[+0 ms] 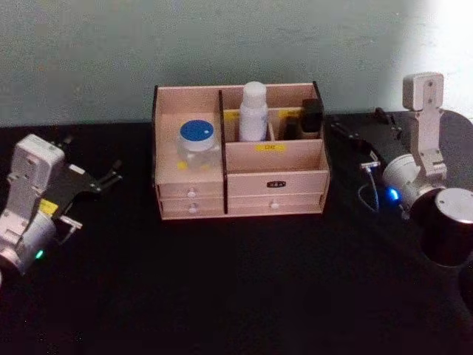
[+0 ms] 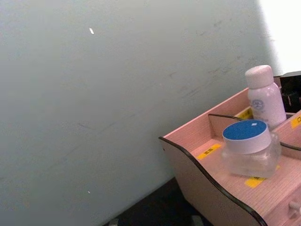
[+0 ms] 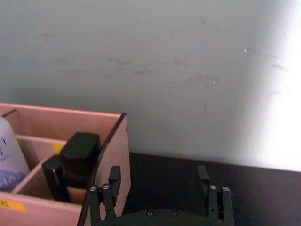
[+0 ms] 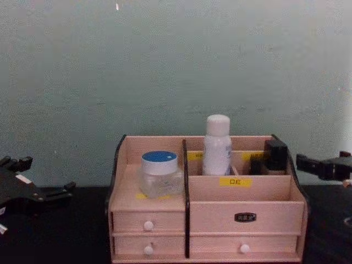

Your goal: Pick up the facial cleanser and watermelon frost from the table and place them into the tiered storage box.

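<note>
No text legible anywhere. Yellow labels (image 1: 270,147) seen on tiered storage box (image 1: 277,166), dark marks on them unreadable. Small dark plate (image 4: 245,217) on upper right drawer front, characters indistinct. Pale round emblem and faint bluish print noted on white bottle (image 2: 265,99), not decipherable.

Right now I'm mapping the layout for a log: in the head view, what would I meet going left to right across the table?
Left gripper → clear jar with a blue lid in the tiered storage box → white bottle → dark item in the back right compartment → right gripper.
</note>
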Action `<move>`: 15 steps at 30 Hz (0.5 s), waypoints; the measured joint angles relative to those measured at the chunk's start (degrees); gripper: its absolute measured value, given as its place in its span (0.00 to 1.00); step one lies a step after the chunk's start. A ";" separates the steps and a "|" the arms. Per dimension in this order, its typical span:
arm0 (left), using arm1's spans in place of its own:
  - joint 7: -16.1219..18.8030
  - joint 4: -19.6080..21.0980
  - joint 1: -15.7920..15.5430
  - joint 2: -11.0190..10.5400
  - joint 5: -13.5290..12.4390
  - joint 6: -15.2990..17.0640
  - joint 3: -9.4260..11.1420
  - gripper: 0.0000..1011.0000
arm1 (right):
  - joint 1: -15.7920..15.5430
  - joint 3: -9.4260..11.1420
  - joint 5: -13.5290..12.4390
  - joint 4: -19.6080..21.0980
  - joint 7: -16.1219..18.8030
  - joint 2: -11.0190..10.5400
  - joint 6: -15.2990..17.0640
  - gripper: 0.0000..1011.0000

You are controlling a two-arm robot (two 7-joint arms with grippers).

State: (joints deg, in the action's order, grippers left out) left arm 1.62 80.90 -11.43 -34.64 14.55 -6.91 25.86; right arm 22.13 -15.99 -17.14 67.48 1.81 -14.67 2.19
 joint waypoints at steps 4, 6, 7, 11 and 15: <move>0.00 0.00 0.00 0.00 0.00 0.00 0.00 0.99 | 0.06 0.23 0.47 -0.80 0.20 0.39 0.47 0.99; 0.00 0.00 0.00 0.00 0.00 0.00 0.00 0.99 | 0.10 0.33 0.64 -1.05 0.27 0.58 0.74 0.99; 0.00 0.00 0.00 0.00 0.00 0.00 0.00 0.99 | 0.12 0.47 0.74 -1.27 0.34 0.76 1.07 0.99; 0.00 0.00 0.00 0.00 0.00 0.00 0.00 0.99 | 0.15 0.51 0.78 -1.35 0.38 0.81 1.21 0.99; 0.00 0.00 0.00 0.00 0.00 0.00 0.00 0.99 | 0.16 0.46 0.75 -1.29 0.38 0.74 1.18 0.99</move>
State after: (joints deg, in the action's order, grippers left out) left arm 1.62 80.90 -11.43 -34.65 14.55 -6.91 25.86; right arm 22.29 -15.53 -16.39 66.18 2.19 -13.93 3.37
